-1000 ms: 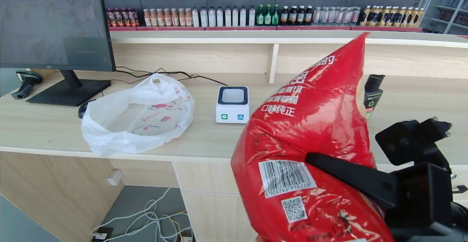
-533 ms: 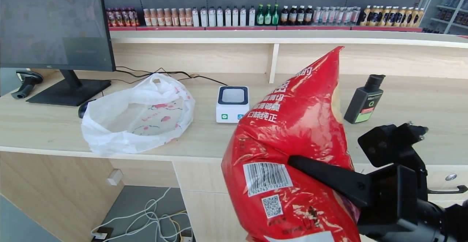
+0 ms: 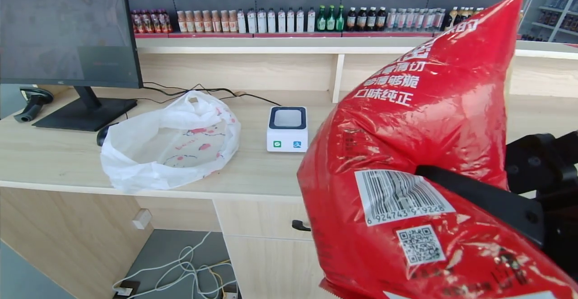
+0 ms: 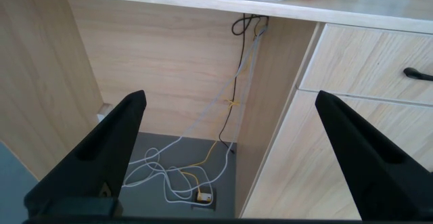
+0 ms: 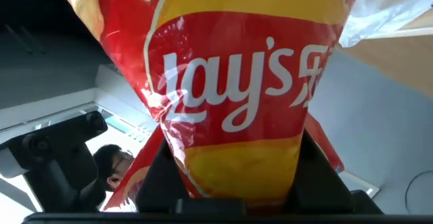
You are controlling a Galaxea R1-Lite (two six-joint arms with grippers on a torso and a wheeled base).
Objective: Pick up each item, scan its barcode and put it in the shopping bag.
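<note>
My right gripper (image 3: 487, 199) is shut on a big red chip bag (image 3: 429, 163), held up close in front of the counter, right of the scanner. The bag's barcode (image 3: 402, 195) and a square code face the head view. In the right wrist view the bag's red and yellow front (image 5: 237, 95) sits squeezed between the fingers (image 5: 162, 176). The white scanner box (image 3: 287, 128) stands on the counter mid-table. The white shopping bag (image 3: 169, 138) lies open to its left. My left gripper (image 4: 230, 156) hangs open below the counter front, with nothing between its fingers.
A monitor (image 3: 67, 32) on a stand and a handheld scanner (image 3: 29, 102) occupy the counter's left end. A raised back ledge (image 3: 334, 48) runs behind the counter, with bottle shelves beyond. Drawers (image 3: 262, 220) and loose cables (image 3: 180, 272) lie under the counter.
The right gripper has swung the chip bag up and to the right, closer to the head camera; it now covers the dark bottle seen earlier on the counter.
</note>
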